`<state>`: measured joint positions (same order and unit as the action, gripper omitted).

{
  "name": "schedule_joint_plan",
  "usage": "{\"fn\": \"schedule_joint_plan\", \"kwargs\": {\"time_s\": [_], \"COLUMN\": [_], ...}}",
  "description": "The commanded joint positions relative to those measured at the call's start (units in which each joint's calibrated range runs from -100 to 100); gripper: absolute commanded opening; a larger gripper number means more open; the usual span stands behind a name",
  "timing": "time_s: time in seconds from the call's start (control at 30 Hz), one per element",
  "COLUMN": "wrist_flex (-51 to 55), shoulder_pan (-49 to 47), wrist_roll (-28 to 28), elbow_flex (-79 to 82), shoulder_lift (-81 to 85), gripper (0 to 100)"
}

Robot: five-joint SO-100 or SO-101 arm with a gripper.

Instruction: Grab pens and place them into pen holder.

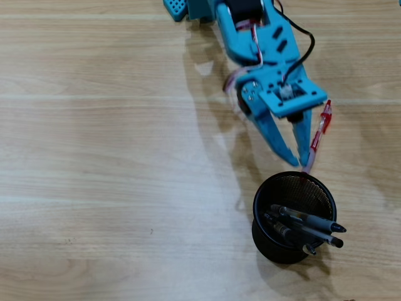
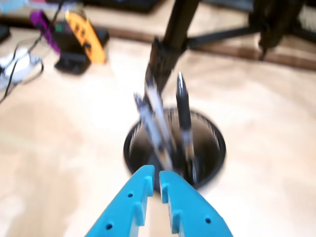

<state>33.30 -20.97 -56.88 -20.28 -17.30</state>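
1. The blue gripper (image 1: 301,158) points at the cup, its fingers a narrow gap apart; the red pen (image 1: 318,137) lies along the outer side of one finger, and whether it is clamped cannot be told.
2. The pen's lower end reaches the pen holder (image 1: 262,195) rim.
3. Three dark pens (image 1: 308,221) lean inside.
4. Bare wooden table (image 1: 94,157) lies open on the overhead view's left.

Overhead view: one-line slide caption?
Blue claw beside the red pen at the mesh pen holder, three pens already inside.
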Motion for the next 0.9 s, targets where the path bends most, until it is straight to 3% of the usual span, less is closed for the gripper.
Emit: {"fn": "schedule_joint_plan", "kwargs": {"time_s": [0.0,0.2,0.7,0.87], "wrist_flex": [20.12,30.45,29.24,24.59], "shoulder_pan": [-0.41,-1.68,-17.02,-21.65], "wrist_roll": [0.22,0.16,-0.39,-3.70], "elbow_flex": [-0.22,-0.13,-1.03,-1.03], "shoulder_lift": [11.97,18.44,10.96,6.09], "gripper": [2,2,2,2]}}
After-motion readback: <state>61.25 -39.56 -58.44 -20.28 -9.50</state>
